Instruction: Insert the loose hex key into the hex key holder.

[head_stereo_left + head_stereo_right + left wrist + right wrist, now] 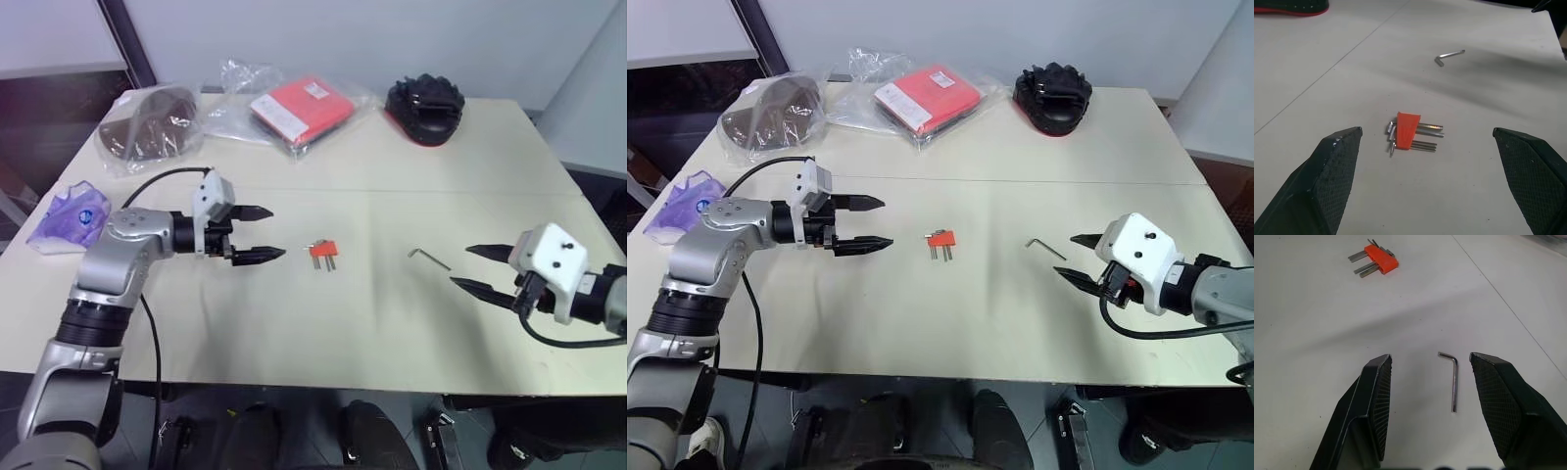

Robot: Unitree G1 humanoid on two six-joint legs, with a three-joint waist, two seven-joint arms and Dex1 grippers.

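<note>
Since it lies flat on the table (pixel 392 323), at three o'clock of the hex key holder (pixel 322 249), the loose hex key (pixel 1452 377) looks light, stiff and slippery, best pinched mid-shank; right gripper (pixel 1431 377) and left gripper (pixel 1427 142) both gape empty.

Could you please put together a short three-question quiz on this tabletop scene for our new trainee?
1. True or false: the loose hex key is already seated in the hex key holder.
2. Which gripper is nearer the loose hex key? A) left gripper B) right gripper
3. What surface does the hex key holder lie on?

Key:
1. False; it lies apart on the table.
2. B; the key lies in front of its open jaws.
3. The table, in front of the open left gripper.
</note>
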